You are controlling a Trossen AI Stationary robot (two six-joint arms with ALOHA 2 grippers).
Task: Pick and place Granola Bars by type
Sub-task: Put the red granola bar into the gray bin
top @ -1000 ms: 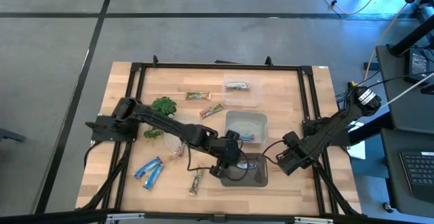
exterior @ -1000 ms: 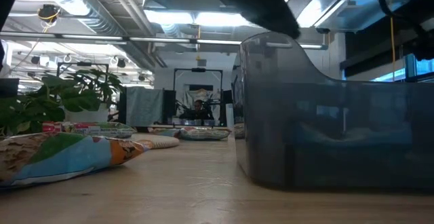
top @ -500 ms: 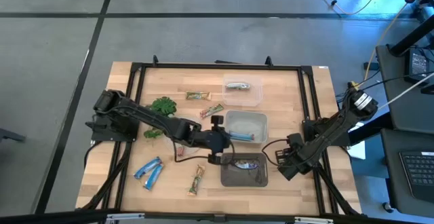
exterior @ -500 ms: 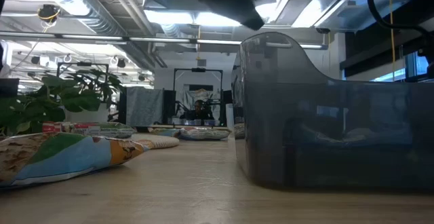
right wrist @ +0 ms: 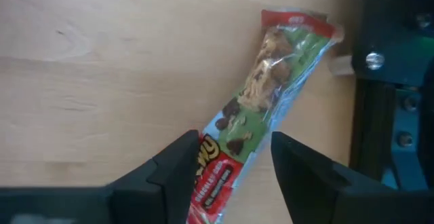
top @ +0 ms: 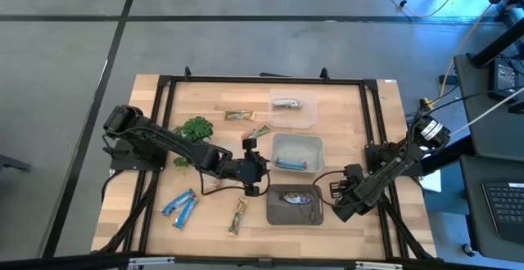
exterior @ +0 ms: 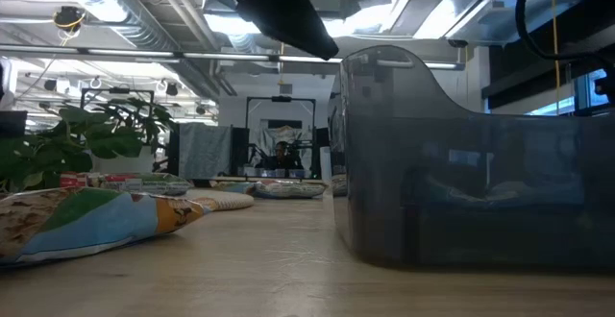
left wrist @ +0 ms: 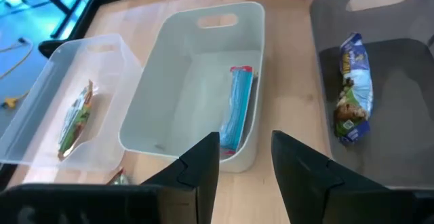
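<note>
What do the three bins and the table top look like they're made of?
Clear bin: transparent plastic; the wood shows through. White bin: translucent frosted plastic, moulded handle slot. Dark bin: smoky tinted plastic, semi-transparent. Table top: pale wood, visible grain, probably butcher-block.

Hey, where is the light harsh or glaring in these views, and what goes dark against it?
Low view: the ceiling lights blaze, so the arm overhead is only a black silhouette. Left wrist view: even light, with a soft sheen on the blue bar in the white bin. Right wrist view: small glints on the green bar.
</note>
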